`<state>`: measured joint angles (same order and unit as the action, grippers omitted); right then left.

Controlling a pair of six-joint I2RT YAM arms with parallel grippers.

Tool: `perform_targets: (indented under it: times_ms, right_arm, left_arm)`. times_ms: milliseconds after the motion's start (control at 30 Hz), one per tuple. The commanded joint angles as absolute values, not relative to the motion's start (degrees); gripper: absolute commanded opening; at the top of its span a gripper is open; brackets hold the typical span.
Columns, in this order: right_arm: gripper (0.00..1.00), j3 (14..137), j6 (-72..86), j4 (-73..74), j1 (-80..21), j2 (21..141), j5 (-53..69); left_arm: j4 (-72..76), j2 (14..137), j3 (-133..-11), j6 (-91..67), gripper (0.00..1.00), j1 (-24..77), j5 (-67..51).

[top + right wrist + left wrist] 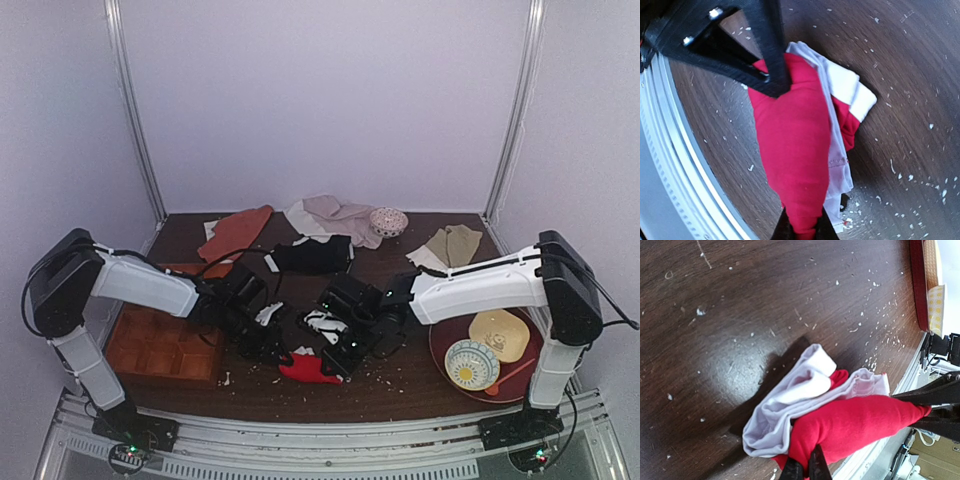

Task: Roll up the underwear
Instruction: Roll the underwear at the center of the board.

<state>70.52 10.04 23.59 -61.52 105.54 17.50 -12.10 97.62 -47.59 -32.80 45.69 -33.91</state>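
Dark brown wooden worktop (415, 392), dusted all over with small pale crumbs. Above it, two white-and-black arms, the left arm (140, 280) and the right arm (480, 285), both bent inward and meeting low over the front middle.

At the left side, a reddish wooden tray (160, 345), divided into square compartments. At the right side, a round dark red plate (442, 345), carrying a yellow dish (500, 333) and a patterned bowl (472, 364).

Further back, several pieces of clothing, apart from each other: an orange-brown garment (238, 232), a pale garment (335, 218), black briefs (312, 256) just behind the arms, and a beige garment (452, 245) toward the right. Just beside the pale garment, a small bowl (388, 221) with a pattern.

Then the underwear (308, 368): bright red with white parts, bunched into a thick bundle, near the front edge of the worktop, between the tray and the plate. From the wrist cameras, a long red body with folded white fabric along one side. Held between the two pincers, one at each end. Not possible to tell whether the red body touches the wood or hangs just above it.

Left pincer (805, 467) pressed together on the red fabric at one end. Right pincer (802, 227) likewise closed, pinching the narrow opposite end of the red fabric.
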Motion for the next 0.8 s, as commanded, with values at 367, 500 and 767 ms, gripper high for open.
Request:
perform_targets:
  times_ms: [367, 500, 767]
  right_arm:
    - [0.00, 59.46, 24.91, 10.77, -57.75, 111.37, 31.63]
    - [0.00, 57.43, 27.93, 8.16, -57.72, 113.80, 33.27]
    - [0.00, 58.39, 26.87, 10.88, -57.75, 115.42, 31.91]
  left_arm:
    - [-16.26, 97.95, -47.73, -32.33, 0.00, 45.40, -31.64]
    - [-16.30, 97.29, -47.55, -32.78, 0.00, 45.37, -31.41]
    - [-19.41, 92.21, -48.26, -33.05, 0.14, 45.27, -28.40]
